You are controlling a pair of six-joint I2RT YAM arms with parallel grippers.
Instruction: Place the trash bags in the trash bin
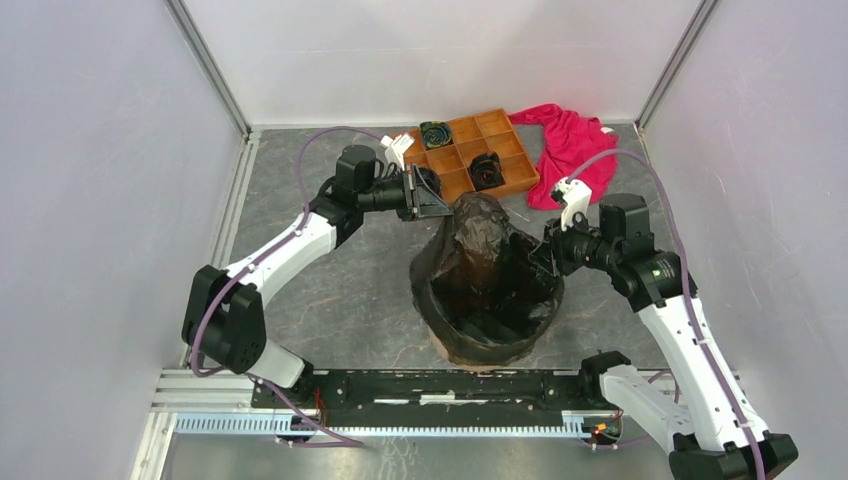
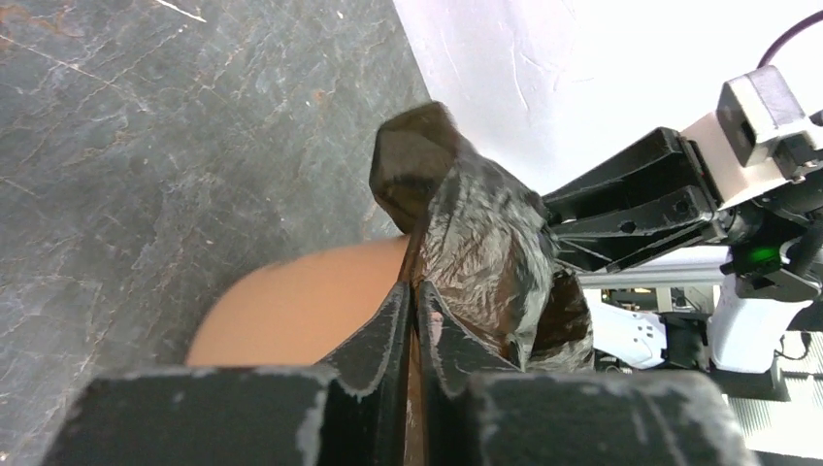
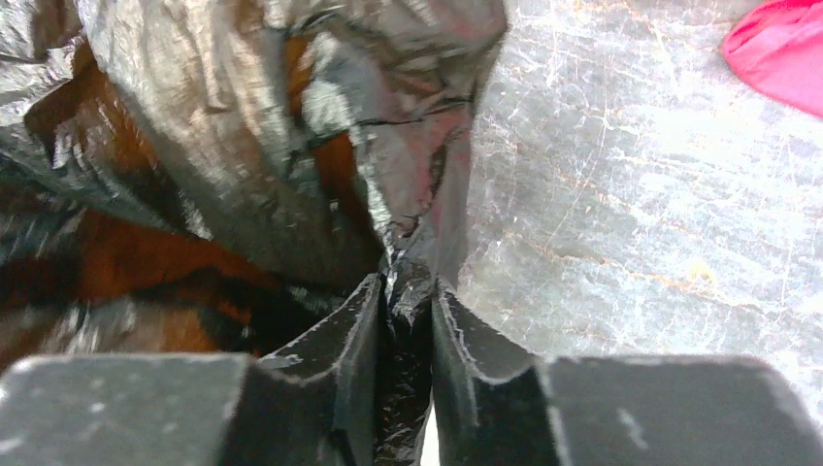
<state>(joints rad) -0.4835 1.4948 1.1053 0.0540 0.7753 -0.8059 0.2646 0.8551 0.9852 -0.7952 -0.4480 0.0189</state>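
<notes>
You have your left gripper [image 2: 414, 294] clenched on a thin fold of the large, glossy, crinkled black plastic trash bag [image 2: 480, 228]. Its two fingers are pressed almost together with only film between them, right above the smooth wall of the round light-orange plastic trash bin [image 2: 291, 311]. Your right gripper [image 3: 403, 291] is likewise pinched tight on a bunched edge of the bag, at the opposite side. From above, the bag sits over the bin in the middle of the grey stone-patterned worktop [image 1: 330, 290]. Black film covers the rim and hangs down the outside, the mouth is open and dark within, and a peak of plastic rises at the far-left side where your left gripper holds it (orange shows through the film in places). Beyond the bin, well apart, lie a flat orange compartment tray [image 1: 466, 130] with small black rolls [image 1: 436, 133] in two compartments, and a crumpled red cloth [image 1: 568, 140] just beside the tray's right end.
</notes>
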